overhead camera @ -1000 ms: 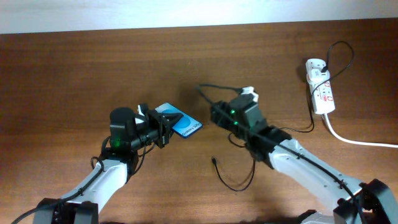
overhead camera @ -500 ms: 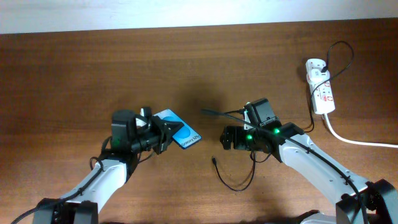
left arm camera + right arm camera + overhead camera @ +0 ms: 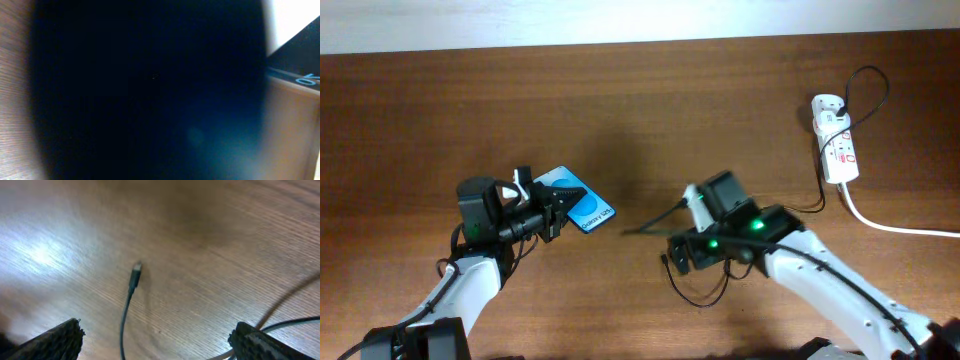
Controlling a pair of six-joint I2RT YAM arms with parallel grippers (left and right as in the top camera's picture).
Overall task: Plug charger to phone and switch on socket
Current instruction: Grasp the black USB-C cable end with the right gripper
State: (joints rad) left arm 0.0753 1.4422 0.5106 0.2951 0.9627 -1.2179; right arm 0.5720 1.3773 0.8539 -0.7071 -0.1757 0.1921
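**Phone held up, connector tip lined up for a pick**

Your left end effector looks clamped on the long left side of the phone, with the blue screen facing up. I say "looks" because the left wrist view is almost wholly dark, probably blocked by the phone itself. Judging by that hold, the free far end is being kept open toward the other arm so the port can be reached.

Off to the phone's right, your right end effector hangs over the counter with its fingers spread wide and nothing between them. The charger lies loose on the wood, and its connector tip rests just ahead of that gap, which suits a straight descent.

The socket sits much farther right of the phone, near the counter's back edge, with its white cord trailing away. Nothing lies between the phone and the tip. The slack cable looped under your right arm could snag as you lift.
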